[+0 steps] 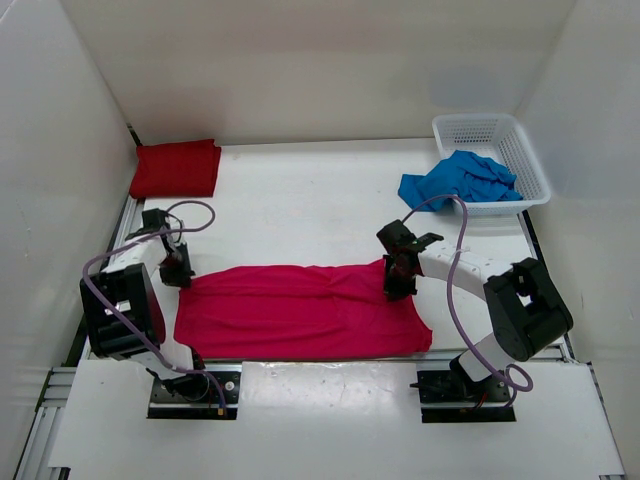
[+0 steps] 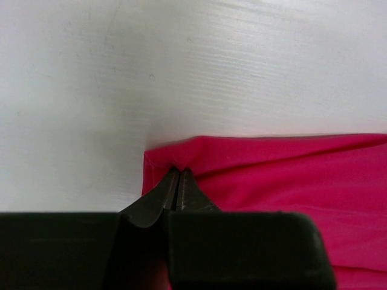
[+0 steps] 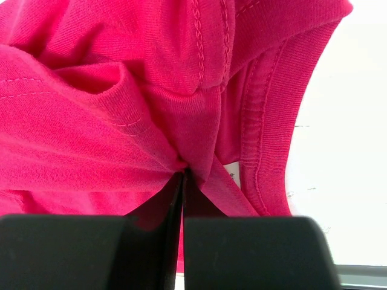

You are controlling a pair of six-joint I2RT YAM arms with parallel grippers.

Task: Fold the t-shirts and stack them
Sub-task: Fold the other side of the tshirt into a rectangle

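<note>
The pink-magenta t-shirt (image 1: 300,312) lies folded lengthwise across the near table. My left gripper (image 1: 176,270) is shut on its far left corner, pinching the fabric (image 2: 254,175) at the fingertips (image 2: 179,172). My right gripper (image 1: 398,282) is shut on bunched fabric (image 3: 109,133) near the collar (image 3: 266,121) at the shirt's far right end. The dark red t-shirt (image 1: 176,168) lies folded at the far left corner. The blue t-shirt (image 1: 460,184) hangs crumpled out of the basket.
A white mesh basket (image 1: 520,150) stands at the far right against the wall. White walls close in the table on three sides. The arm bases sit on a white panel (image 1: 320,410) at the near edge.
</note>
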